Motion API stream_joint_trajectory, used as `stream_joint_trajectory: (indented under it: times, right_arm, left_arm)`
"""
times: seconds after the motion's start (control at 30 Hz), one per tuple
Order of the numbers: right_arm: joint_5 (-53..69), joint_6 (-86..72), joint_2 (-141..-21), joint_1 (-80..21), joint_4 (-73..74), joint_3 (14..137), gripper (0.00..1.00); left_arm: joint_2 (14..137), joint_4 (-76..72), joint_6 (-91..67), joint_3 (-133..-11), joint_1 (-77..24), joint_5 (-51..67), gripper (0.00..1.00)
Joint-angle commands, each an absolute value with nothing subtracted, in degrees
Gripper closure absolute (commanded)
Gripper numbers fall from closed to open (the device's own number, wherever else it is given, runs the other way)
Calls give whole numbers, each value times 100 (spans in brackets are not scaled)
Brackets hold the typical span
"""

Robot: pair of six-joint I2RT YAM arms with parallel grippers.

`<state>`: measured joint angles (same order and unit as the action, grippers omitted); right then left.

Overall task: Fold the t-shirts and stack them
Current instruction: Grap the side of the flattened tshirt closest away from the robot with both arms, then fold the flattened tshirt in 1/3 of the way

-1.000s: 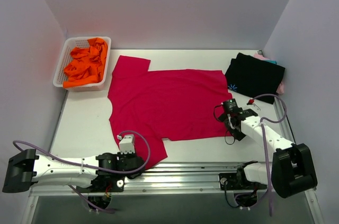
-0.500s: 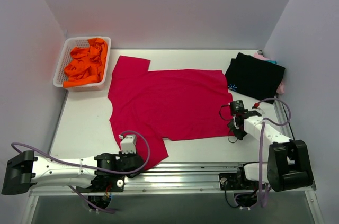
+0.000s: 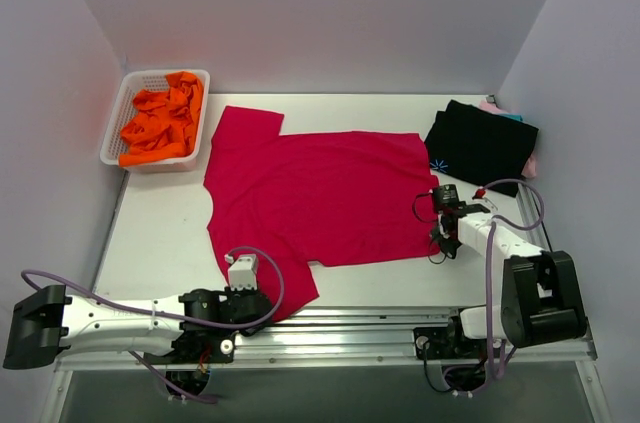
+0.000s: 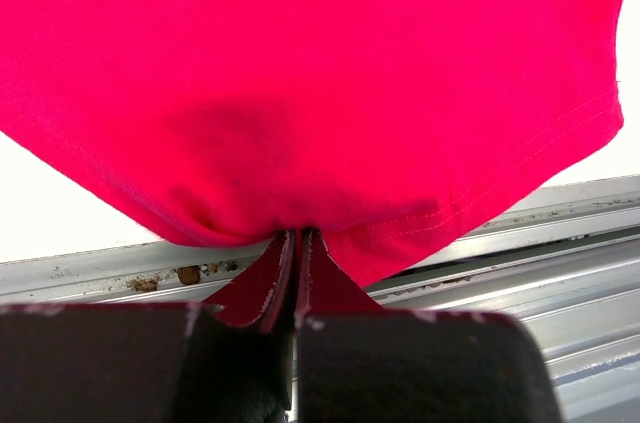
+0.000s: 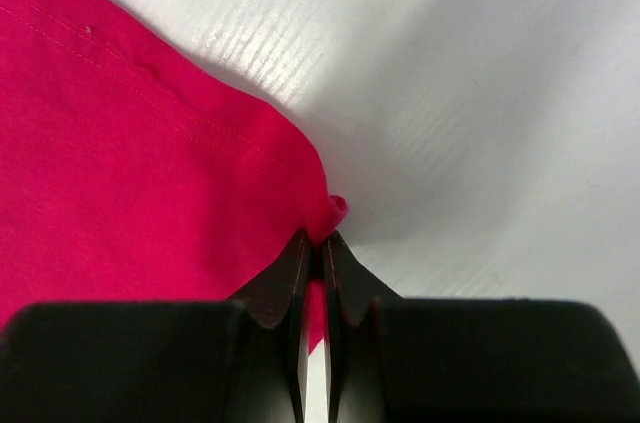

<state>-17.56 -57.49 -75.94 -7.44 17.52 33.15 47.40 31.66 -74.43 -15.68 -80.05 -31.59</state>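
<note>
A crimson-red t-shirt [image 3: 310,198] lies spread flat across the middle of the table. My left gripper [image 3: 268,305] is shut on the hem of its near sleeve, at the table's front edge; in the left wrist view the fingers [image 4: 296,235] pinch the red cloth [image 4: 300,73]. At the shirt's near right corner my right gripper [image 3: 438,241] is also shut, and the right wrist view shows its jaws [image 5: 318,240] clamped on a small curl of the red hem [image 5: 130,173]. A folded black t-shirt [image 3: 480,143] with a tiny blue mark lies at the back right, with pink [image 3: 530,165] and teal [image 3: 510,115] edges peeking out beneath it.
A white basket [image 3: 113,128] holding orange cloth [image 3: 160,118] stands at the back left corner. A metal rail [image 3: 380,318] runs along the table's front edge, just under the left gripper. White walls close in the table on three sides.
My right gripper has gone from open to shut on the shirt's near right corner, and its wrist has shifted slightly. The left arm and the shirt have not moved.
</note>
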Motion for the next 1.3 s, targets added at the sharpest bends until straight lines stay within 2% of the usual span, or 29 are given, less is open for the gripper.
stream_joint_trajectory:
  times: [0.0, 0.17, 0.5, 0.8, 1.07, 1.27]
  right_arm:
    - [-1714, -5669, -7866, -685, 1907, 3252, 100]
    - [-1802, -5695, -7480, -712, 1986, 3226, 100]
    - [-1758, -5546, -6488, -729, 1846, 3120, 100]
    - [-1687, -5379, -5512, -721, 1960, 3541, 100]
    - [-1503, -5256, -5484, -729, 1837, 3735, 100]
    - [-1424, -5282, -5809, -729, 1416, 3779, 100]
  left_arm:
    - [4711, 2338, -7383, -1687, -7840, -4052, 98]
    - [4676, 2425, -7234, -1801, -7831, -4025, 98]
    - [4079, 4129, -6978, -3198, -7822, -4262, 98]
    - [4122, 5264, -6794, -4464, -7752, -4649, 98]
    - [4166, 5730, -6619, -5071, -7498, -5045, 98]
    - [4192, 5011, -5724, -5396, -6804, -5098, 98]
